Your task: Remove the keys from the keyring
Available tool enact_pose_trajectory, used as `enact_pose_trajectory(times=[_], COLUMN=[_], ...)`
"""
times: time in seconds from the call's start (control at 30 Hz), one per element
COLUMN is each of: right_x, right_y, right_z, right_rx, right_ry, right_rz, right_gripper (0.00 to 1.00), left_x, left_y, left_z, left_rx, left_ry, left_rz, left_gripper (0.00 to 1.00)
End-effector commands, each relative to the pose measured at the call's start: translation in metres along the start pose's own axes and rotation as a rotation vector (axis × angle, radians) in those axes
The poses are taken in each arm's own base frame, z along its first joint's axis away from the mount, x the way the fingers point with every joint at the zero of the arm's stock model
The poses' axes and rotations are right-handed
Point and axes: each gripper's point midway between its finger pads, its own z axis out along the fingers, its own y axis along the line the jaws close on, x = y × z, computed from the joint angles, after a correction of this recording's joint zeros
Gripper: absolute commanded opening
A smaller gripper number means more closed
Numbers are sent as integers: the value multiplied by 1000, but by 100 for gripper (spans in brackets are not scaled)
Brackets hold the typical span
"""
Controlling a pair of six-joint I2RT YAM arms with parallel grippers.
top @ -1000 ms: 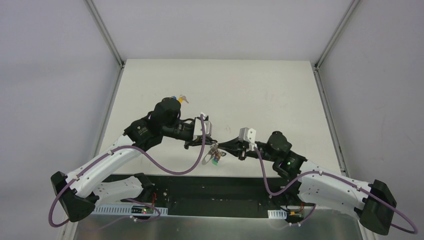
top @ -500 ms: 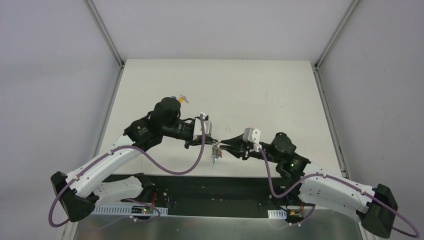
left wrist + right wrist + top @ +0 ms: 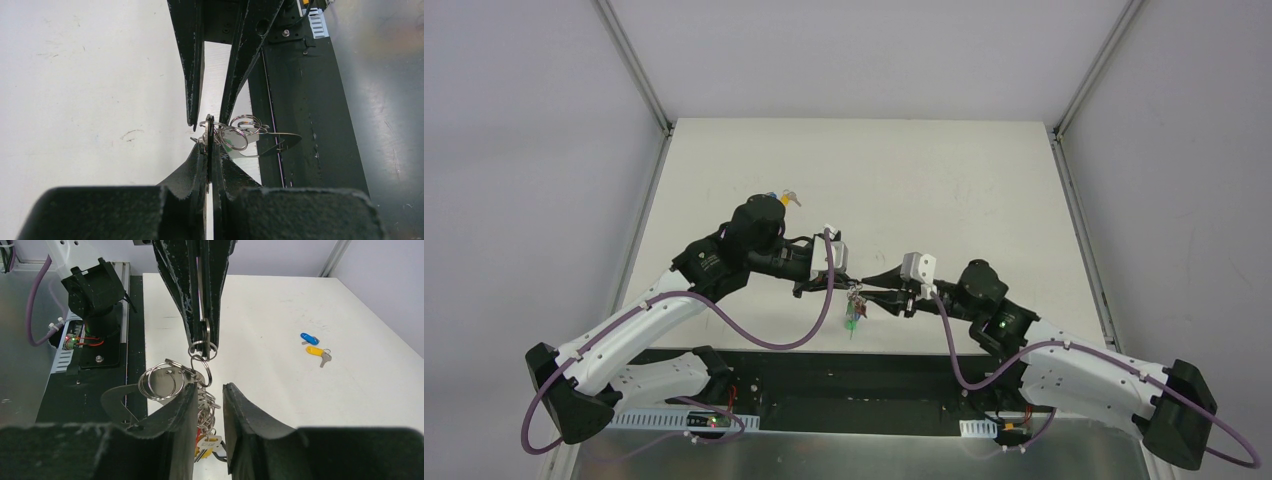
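Silver-grey thin metal keyring (image 3: 855, 297) hangs above the white bench (image 3: 944, 190). Its top ring is pinched between the fingers of my left hand (image 3: 844, 284), which is closed tight on it. Just right of that, my right hand (image 3: 874, 291) has its fingers apart, and the bunch of small silver keys (image 3: 205, 410) dangles between them. I cannot count these; I only glimpse green, yellow, red and blue heads. Two loose keys lie on the bench beyond my left arm, well apart from both hands: one blue-headed key (image 3: 309, 338) and one yellow-headed key (image 3: 315, 351) just beside it.
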Motion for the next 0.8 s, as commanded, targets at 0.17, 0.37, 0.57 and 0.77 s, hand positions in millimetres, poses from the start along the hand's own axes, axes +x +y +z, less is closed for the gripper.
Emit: enact_pose_trajectory(times=[0.17,0.37,0.57,0.77], right_x=[-49,-50,-52,-56], right_y=[1,4,3,4], right_z=[4,4,3,5], right_rx=[-36,-53,-48,-58], right_ry=[-113,-117,-123,-127], right_rz=[-65,-60,-58,-42], right_gripper=[31,20,18,17], left_x=[-28,-28,-27,-27], left_y=[1,2,2,2], left_z=[-7,-7,-7,-7], left_rx=[7,3,3,3], left_ry=[-92,-91,-90,-90], left_rz=[68,68,68,65], left_gripper=[0,0,0,0])
